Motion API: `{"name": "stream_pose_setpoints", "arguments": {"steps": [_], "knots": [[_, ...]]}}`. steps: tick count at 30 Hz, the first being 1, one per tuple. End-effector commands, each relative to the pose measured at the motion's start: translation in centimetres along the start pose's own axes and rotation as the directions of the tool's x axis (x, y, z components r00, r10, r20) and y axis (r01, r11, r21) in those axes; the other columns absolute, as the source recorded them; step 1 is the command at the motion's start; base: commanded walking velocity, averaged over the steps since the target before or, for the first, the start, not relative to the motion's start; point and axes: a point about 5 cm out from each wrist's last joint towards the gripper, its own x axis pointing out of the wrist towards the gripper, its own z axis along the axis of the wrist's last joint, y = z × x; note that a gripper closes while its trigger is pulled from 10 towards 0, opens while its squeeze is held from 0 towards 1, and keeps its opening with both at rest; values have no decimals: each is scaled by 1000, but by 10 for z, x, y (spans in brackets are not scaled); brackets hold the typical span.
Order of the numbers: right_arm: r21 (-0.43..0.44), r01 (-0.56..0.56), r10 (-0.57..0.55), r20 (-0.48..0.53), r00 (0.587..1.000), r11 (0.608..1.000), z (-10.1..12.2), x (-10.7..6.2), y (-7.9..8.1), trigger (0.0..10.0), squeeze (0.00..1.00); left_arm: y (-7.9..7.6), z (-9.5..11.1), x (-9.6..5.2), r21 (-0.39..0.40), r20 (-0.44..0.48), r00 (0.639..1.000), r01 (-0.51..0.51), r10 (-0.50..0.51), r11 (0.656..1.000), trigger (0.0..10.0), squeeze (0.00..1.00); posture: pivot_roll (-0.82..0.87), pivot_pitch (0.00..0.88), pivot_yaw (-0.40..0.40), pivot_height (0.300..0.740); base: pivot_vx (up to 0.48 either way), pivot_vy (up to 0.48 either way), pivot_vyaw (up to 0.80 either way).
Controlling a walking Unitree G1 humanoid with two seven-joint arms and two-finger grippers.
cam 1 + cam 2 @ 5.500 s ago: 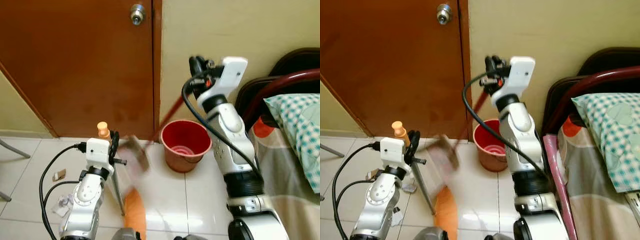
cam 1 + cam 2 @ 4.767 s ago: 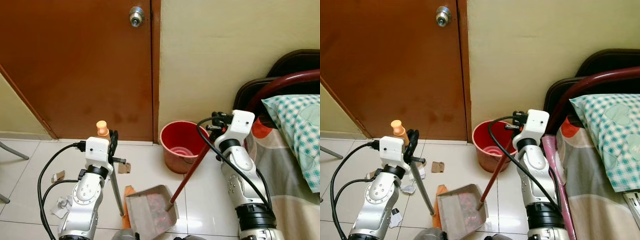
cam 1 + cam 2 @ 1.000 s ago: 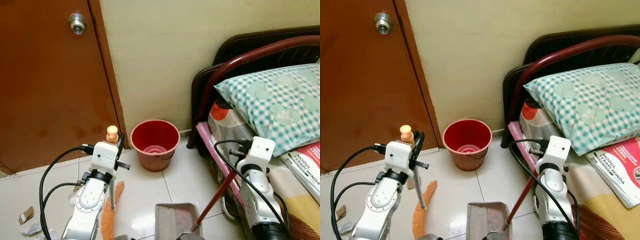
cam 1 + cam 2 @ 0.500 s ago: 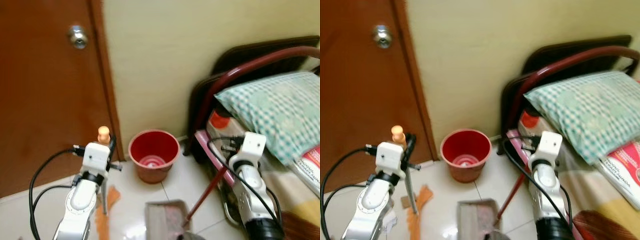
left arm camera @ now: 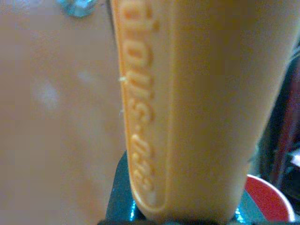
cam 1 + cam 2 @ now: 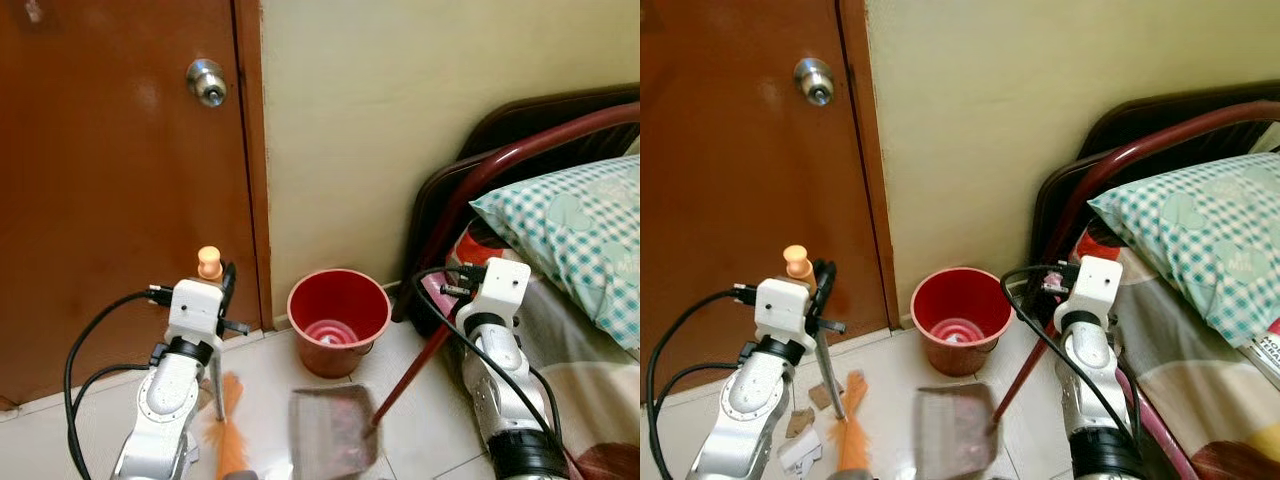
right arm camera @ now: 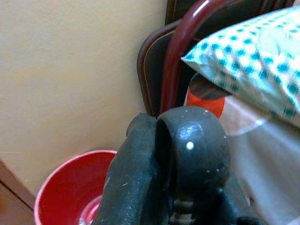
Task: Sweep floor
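Note:
My left gripper [image 6: 224, 292] is shut on the upper shaft of a broom with an orange handle tip [image 6: 208, 262]. Its orange bristles [image 6: 231, 450] rest on the tiled floor by my left arm. My right gripper [image 6: 452, 286] is shut on the top of a dustpan's long red handle [image 6: 410, 368]. The grey dustpan [image 6: 333, 432] sits low in front of a red bucket [image 6: 338, 316]. In the left wrist view the orange broom handle [image 5: 187, 108] is pressed close. The right wrist view shows the handle's dark knob [image 7: 192, 149] above the bucket [image 7: 70, 199].
A brown door [image 6: 110, 200] with a round knob [image 6: 206, 82] stands at the left. A bed with a dark red frame [image 6: 480, 180] and a checked pillow [image 6: 570, 235] lies at the right. Paper scraps [image 6: 805, 440] lie on the floor by the door.
The camera has swung right, so the door takes up less of the view and the bed more. Both grippers keep their hold; the dustpan has come down low before the bucket.

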Motion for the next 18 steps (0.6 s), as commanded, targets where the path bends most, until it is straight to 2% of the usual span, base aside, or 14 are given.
{"name": "stream_pose_setpoints", "arguments": {"steps": [1,8,12,18], "knots": [[-22,38,-38,15,999,999,4,1,-10,10000,0,-4,13,6,31,59,998,30,-32,999,10000,0,-26,0,-6,740,0,0,0],[-22,42,-42,12,999,999,4,4,-9,10000,0,-7,34,14,67,137,989,54,-62,996,10000,0,-18,0,-1,740,0,0,0],[-19,39,-39,12,999,999,4,5,-8,10000,0,-1,54,24,99,213,975,37,-58,994,10000,0,-15,2,-3,740,0,0,0],[-23,36,-35,10,999,999,3,5,-7,10000,0,9,74,37,107,273,961,10,-39,994,10000,0,-16,5,-3,740,0,0,0]]}}
